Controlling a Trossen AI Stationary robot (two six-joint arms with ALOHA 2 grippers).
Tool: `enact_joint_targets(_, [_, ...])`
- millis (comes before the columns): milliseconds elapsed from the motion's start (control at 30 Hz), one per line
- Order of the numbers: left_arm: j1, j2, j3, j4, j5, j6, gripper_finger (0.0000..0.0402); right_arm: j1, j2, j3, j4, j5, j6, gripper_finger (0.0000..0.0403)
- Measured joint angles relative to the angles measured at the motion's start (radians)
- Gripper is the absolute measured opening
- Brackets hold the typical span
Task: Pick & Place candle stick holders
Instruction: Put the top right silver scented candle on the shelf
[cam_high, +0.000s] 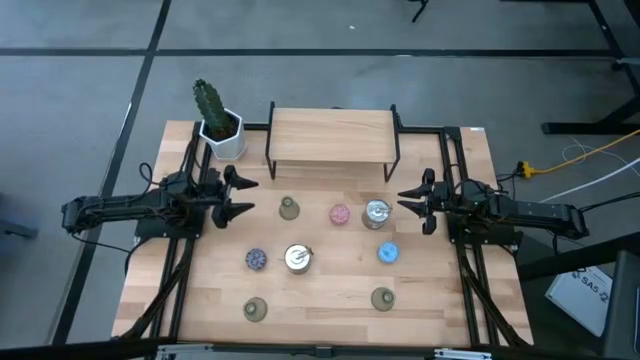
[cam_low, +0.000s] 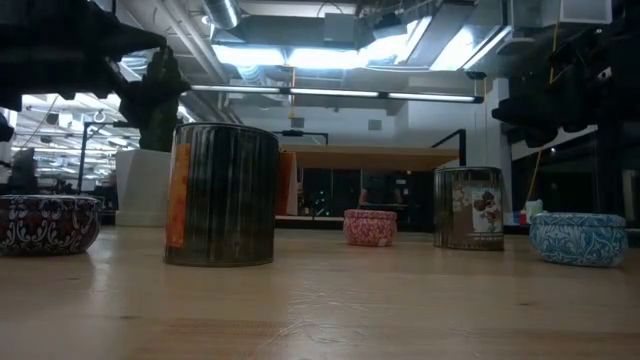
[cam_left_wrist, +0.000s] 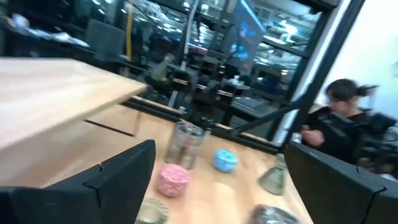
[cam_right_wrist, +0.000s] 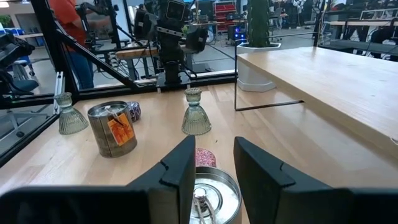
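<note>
Hovering well above the table, the right gripper (cam_high: 410, 203) faces a silvery cup (cam_high: 377, 213) close in front of it, fingers a narrow gap apart and holding nothing. The left gripper (cam_high: 240, 196) moves at the table's left side, fingers spread wide and empty.

Eight holders lie scattered on the table, all loose: the silvery cup, a second silvery cup (cam_high: 297, 258), a pink one (cam_high: 340, 214), a blue one (cam_high: 388, 252), a dark speckled one (cam_high: 256, 259), and three olive flared ones (cam_high: 289, 208) (cam_high: 255, 310) (cam_high: 383, 298).

The likely risk: the right fingers look too close together to straddle the cup, so moving in could push or topple it into the pink one just beside it. The flared olive pieces have narrow necks and may tip if nudged.

The silvery cup near the right gripper is closed by a lid, with a small metal fitting on top, seen in the right wrist view. A white pot (cam_high: 224, 135) by the wooden shelf (cam_high: 331, 139) holds a cactus.
</note>
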Motion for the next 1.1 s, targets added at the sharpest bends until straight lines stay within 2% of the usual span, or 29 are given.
enact_joint_targets(467, [0.011,0.001,0.0,-0.051,-0.246,0.024,0.0354,0.0,0.0,0.0,0.0,0.0,0.0,0.0112])
enact_joint_targets(867, [0.011,0.001,0.0,-0.062,-0.206,-0.079,0.0354,0.0,0.0,0.0,0.0,-0.001,0.002,0.0112])
enact_joint_targets(1100, [0.011,0.002,0.002,-0.061,-0.197,-0.116,0.0354,0.0,0.0,0.0,0.008,-0.001,0.075,0.0112])
